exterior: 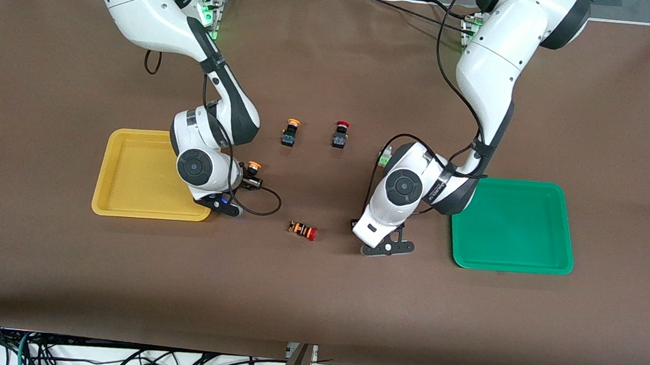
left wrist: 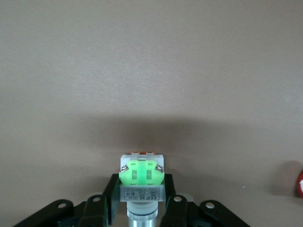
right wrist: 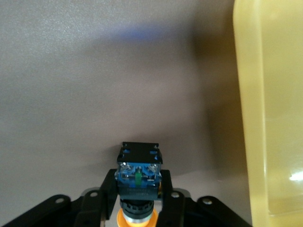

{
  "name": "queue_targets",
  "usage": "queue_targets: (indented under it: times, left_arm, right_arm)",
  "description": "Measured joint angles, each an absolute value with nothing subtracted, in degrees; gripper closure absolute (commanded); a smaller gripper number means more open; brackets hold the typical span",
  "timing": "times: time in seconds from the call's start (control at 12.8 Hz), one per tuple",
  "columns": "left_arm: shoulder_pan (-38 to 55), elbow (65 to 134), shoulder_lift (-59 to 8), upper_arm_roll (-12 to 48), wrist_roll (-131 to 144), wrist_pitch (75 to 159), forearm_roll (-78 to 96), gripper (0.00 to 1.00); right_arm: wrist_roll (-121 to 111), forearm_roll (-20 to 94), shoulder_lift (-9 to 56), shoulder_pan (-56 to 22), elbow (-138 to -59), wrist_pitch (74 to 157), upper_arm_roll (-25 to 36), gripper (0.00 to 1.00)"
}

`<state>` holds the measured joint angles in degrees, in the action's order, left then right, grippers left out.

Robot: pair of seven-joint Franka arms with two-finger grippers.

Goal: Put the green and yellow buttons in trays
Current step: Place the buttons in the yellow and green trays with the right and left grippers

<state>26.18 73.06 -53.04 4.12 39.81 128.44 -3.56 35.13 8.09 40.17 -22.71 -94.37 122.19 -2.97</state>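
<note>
My left gripper [exterior: 386, 160] is shut on a whitish-grey switch with a green face [exterior: 384, 156], low over the cloth beside the green tray [exterior: 559, 224]. The left wrist view shows the switch [left wrist: 141, 176] clamped between the black fingers [left wrist: 110, 198]. My right gripper [exterior: 251, 177] is shut on a black-bodied button with an orange-yellow cap [exterior: 253, 167], next to the yellow tray [exterior: 106, 172]. In the right wrist view the button [right wrist: 138, 175] sits between the fingers, with the yellow tray's rim [right wrist: 246, 118] beside it. A second yellow-capped button [exterior: 290, 132] stands on the cloth. Both trays hold nothing. A second green switch is on the cloth behind the left gripper.
A black-bodied button with a red cap [exterior: 340, 134] stands beside the second yellow-capped button, toward the left arm's end. A red-capped button with an orange-striped body [exterior: 303, 230] lies between the two grippers, nearer the front camera. A cable [exterior: 265, 207] loops by the right gripper.
</note>
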Motion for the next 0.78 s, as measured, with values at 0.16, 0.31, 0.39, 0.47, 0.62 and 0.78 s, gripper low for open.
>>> queue_targets:
  times: [0.16,0.31,0.39,0.47,0.62,0.78]
  left_arm:
    - [25.4,71.8,-51.6,3.6,37.3,121.9,-5.9,1.0]
    - [22.6,70.6,-47.6,3.0,31.8,112.7,-6.4,1.0]
    - [20.3,70.5,-45.1,2.9,27.3,108.2,-6.5,1.0]
    - [17.7,70.6,-42.8,2.8,21.7,103.4,-6.6,1.0]
    - [12.2,71.2,-40.4,2.7,9.9,97.2,-6.8,1.0]
    - [6.8,74.2,-40.4,2.6,-0.2,97.5,-7.6,1.0]
  right_arm:
    - [34.9,8.0,40.1,-22.6,-94.3,122.2,-2.9,0.92]
    - [32.6,7.8,39.5,-22.4,-93.0,119.3,-1.5,0.92]
    - [30.7,7.8,39.0,-22.0,-91.4,115.4,-0.6,0.92]
    - [28.5,7.8,38.4,-21.6,-89.5,111.2,0.5,0.92]
    - [23.0,7.8,36.7,-21.1,-86.9,104.6,3.5,0.92]
    - [15.2,7.5,35.8,-21.0,-86.7,101.5,7.7,0.9]
